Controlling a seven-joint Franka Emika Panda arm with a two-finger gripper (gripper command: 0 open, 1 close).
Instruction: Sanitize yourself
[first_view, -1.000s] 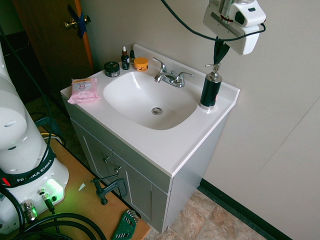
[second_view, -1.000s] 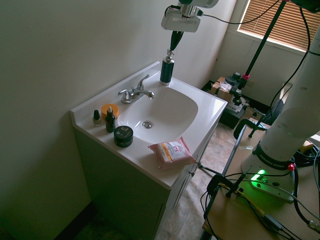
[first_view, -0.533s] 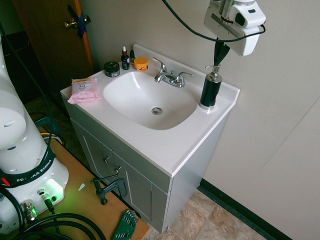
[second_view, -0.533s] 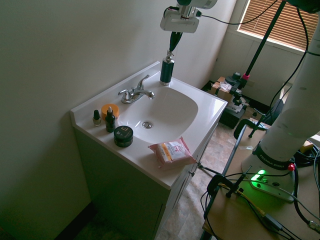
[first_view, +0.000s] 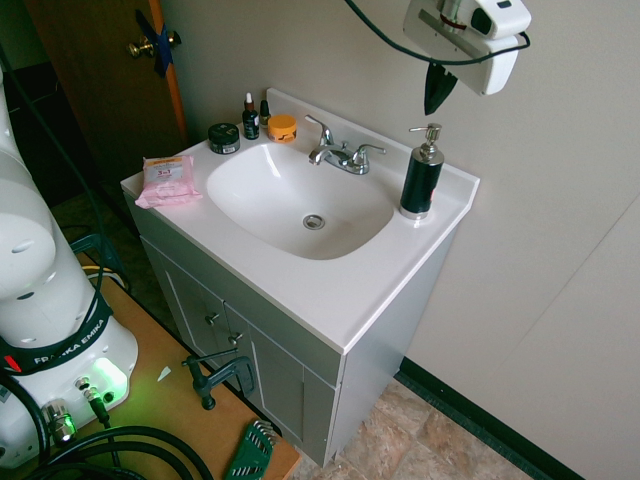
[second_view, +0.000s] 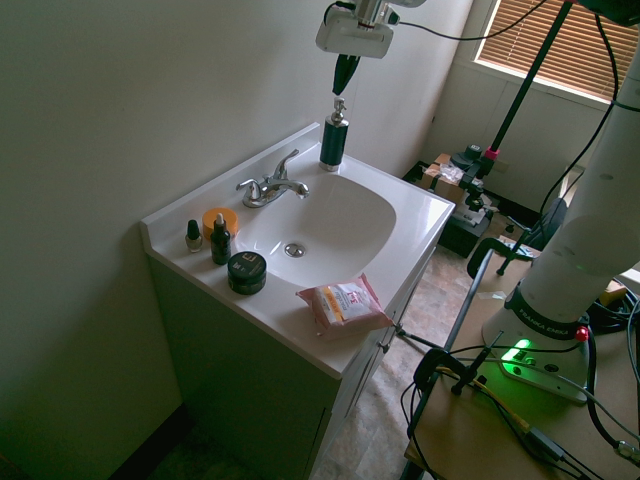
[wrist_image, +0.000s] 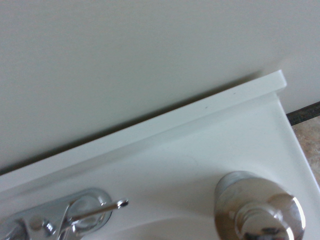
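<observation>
One end effector (first_view: 436, 100), fingers together and holding nothing, is hovering just above the pump bottle (first_view: 420, 178) on the sink surface (first_view: 340, 290), no dispensed sanitizer showing yet

— Where are we?
— A home bathroom: white vanity surface (first_view: 350, 290) with a basin (first_view: 290, 205), chrome faucet (first_view: 340, 152) and a pump soap bottle (first_view: 421, 176).
— Anything else?
— Wipes pack (first_view: 167, 180), small cosmetic jars (first_view: 224, 137), a tiled floor (first_view: 420, 440) and a wooden door (first_view: 110, 70).

white arm (first_view: 40, 260), "franka emika" band, dark-fingered tool (first_view: 437, 88), seemingly black cable
</observation>
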